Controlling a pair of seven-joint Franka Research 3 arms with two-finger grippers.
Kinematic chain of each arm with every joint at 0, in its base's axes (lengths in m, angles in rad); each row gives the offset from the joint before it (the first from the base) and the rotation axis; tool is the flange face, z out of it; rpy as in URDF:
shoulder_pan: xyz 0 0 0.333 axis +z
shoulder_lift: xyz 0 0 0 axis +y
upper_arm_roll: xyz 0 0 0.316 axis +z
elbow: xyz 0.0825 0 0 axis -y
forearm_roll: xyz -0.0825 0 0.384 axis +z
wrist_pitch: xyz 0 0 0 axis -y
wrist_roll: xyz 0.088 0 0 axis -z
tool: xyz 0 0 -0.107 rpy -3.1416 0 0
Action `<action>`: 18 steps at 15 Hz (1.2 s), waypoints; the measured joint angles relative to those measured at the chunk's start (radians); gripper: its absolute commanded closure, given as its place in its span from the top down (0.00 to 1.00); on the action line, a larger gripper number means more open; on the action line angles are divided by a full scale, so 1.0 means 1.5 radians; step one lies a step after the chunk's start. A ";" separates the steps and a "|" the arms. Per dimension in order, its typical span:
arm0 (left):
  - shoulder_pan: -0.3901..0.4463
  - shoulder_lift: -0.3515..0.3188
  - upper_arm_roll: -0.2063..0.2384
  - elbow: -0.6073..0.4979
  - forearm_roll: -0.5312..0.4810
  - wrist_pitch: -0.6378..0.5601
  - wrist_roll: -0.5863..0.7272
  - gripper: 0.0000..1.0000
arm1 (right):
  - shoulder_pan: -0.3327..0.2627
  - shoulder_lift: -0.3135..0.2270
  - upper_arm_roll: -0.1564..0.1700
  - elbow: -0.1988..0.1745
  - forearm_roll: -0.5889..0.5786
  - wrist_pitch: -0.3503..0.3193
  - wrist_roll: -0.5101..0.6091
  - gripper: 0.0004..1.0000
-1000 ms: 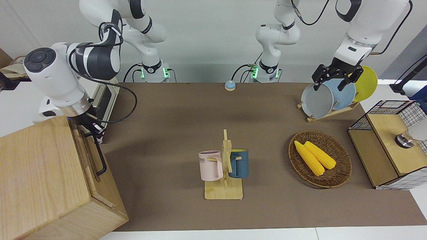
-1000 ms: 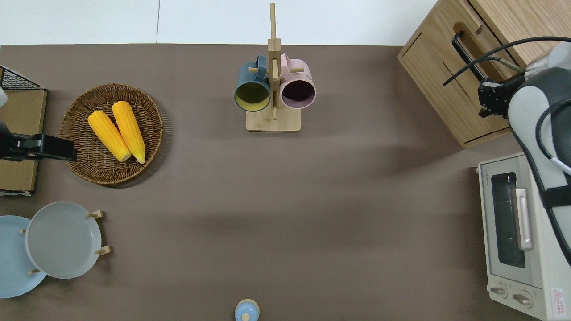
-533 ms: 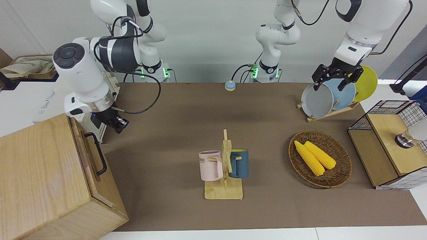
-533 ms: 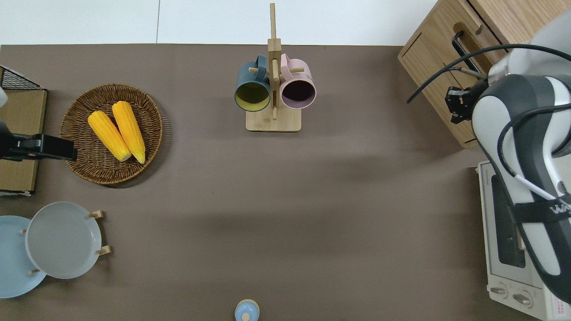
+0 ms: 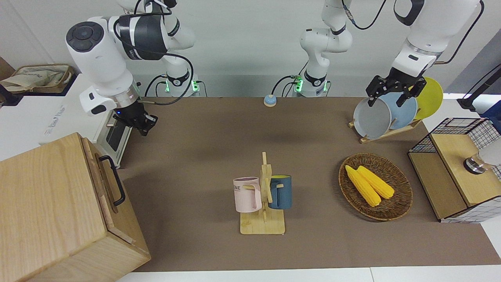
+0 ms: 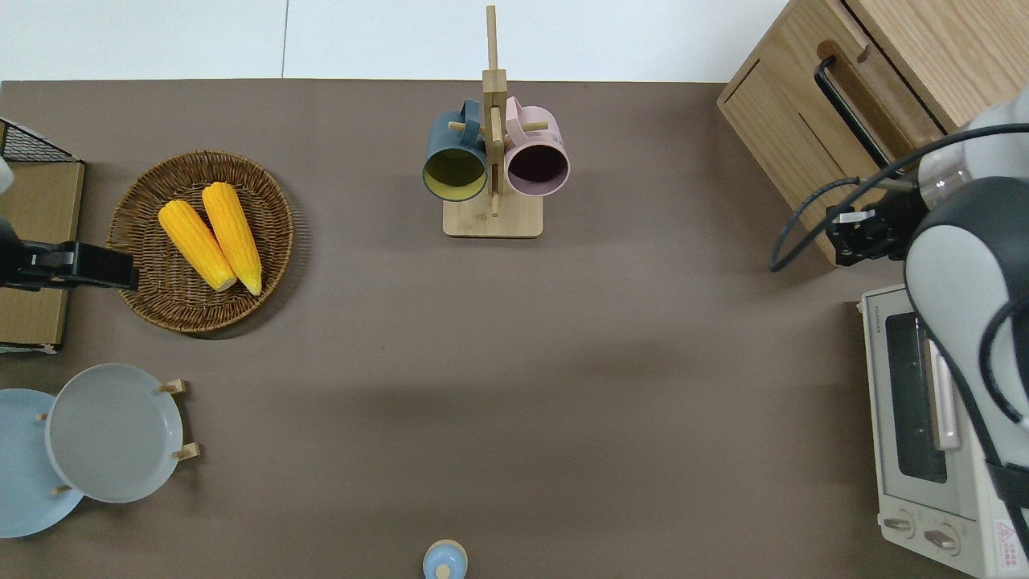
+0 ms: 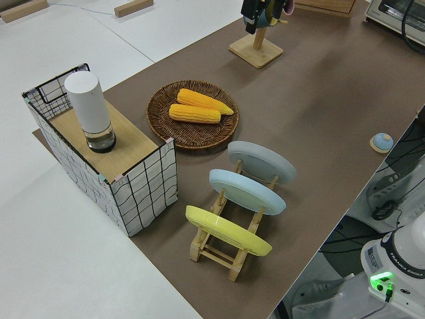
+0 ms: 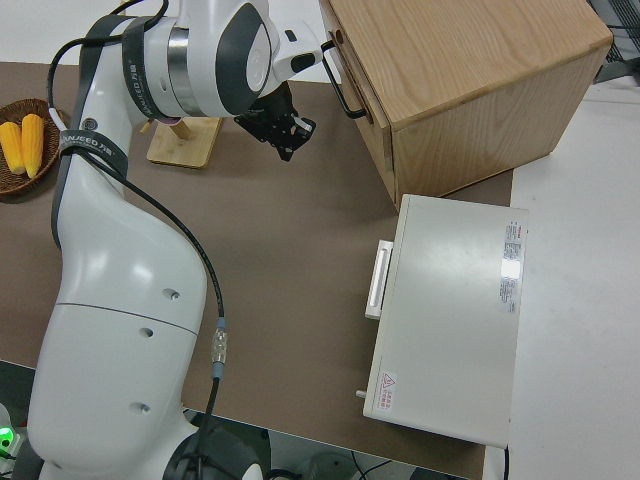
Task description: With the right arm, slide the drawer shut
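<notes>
The pale-wood cabinet (image 5: 51, 207) stands at the right arm's end of the table. Its drawer (image 5: 101, 178) sits pushed in, front about level with the cabinet face, and the black bar handle (image 5: 114, 181) is free. From overhead the handle (image 6: 848, 112) is bare as well. My right gripper (image 5: 145, 124) hangs in the air, shut with nothing in it. It is over the table by the cabinet's corner nearest the robots (image 6: 854, 239), apart from the handle; the right side view shows the right gripper (image 8: 292, 138) too. The left arm is parked, its left gripper (image 5: 387, 100) open.
A white oven (image 6: 924, 418) sits nearer to the robots than the cabinet. Mid-table stands a mug rack (image 6: 492, 161) with two mugs. Toward the left arm's end are a wicker tray (image 6: 145, 201) of corn, a plate rack (image 5: 385, 113) and a wire basket (image 5: 458, 168).
My right gripper has come off the drawer handle, risen and drawn back toward the robots. The drawer and the left arm have not moved.
</notes>
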 measured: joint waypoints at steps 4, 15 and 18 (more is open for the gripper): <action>0.000 0.000 0.000 0.000 0.000 0.000 0.000 1.00 | -0.003 -0.059 -0.001 -0.038 0.000 -0.012 -0.069 0.00; 0.000 0.000 0.000 0.000 0.000 0.000 0.000 1.00 | -0.033 -0.111 0.018 -0.074 -0.008 -0.033 -0.159 0.98; 0.000 0.000 0.000 0.000 0.000 0.000 0.000 1.00 | -0.034 -0.111 0.017 -0.072 -0.021 -0.033 -0.159 0.98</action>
